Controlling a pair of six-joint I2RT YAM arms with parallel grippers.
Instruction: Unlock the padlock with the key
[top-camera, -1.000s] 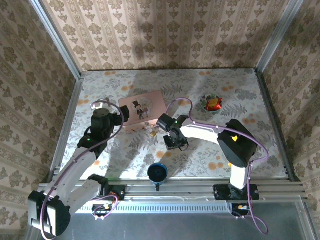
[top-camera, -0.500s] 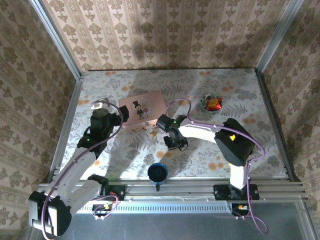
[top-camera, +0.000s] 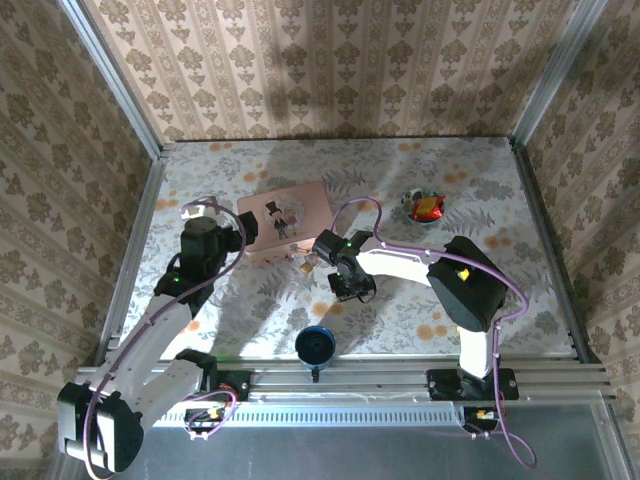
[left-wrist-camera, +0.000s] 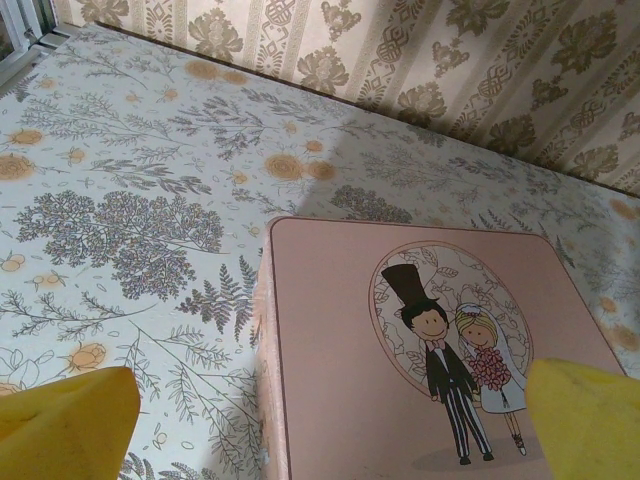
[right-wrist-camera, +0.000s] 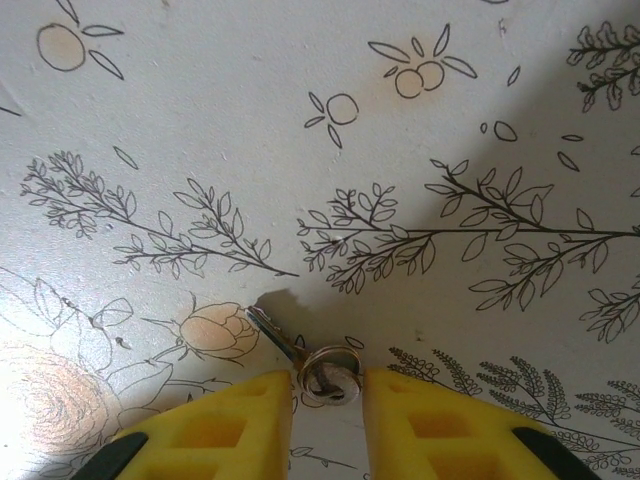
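key: small, silvery, flat on desk, blade pointing up-left, round bow with ring between right tool fingers
padlock: tiny, brass-brown, pale bits, on desk just beside pink box near corner, pose too small to tell

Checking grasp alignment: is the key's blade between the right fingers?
No: the round head of the key sits between the fingers of the right gripper, and the blade points away from them.
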